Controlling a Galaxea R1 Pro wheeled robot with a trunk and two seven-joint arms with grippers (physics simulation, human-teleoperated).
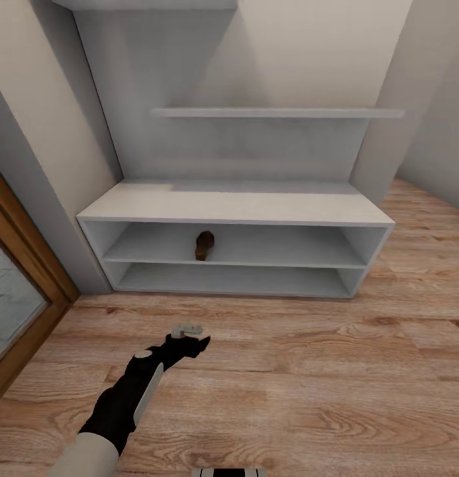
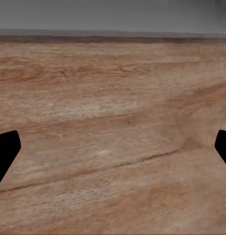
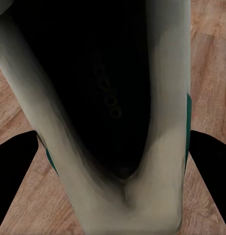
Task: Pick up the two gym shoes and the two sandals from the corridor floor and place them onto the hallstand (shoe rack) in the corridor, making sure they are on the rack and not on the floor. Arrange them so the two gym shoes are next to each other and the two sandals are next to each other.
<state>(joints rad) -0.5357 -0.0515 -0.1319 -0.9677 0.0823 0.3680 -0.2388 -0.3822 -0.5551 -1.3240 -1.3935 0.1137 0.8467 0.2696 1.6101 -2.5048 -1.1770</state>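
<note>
Reaching low over floor (image 1: 308, 371), left tool (image 1: 189, 339) spread.

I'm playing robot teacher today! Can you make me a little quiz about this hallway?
1. True or false: the sandal lies on the corridor floor.
2. What sits between the jaws of the right gripper? A) a sandal B) a gym shoe C) nothing
3. Fill in: the jaws of the left gripper are ____, with only floor between them.

Key: 1 false, it is on a shelf of the hallstand; 2 B; 3 open.
</note>
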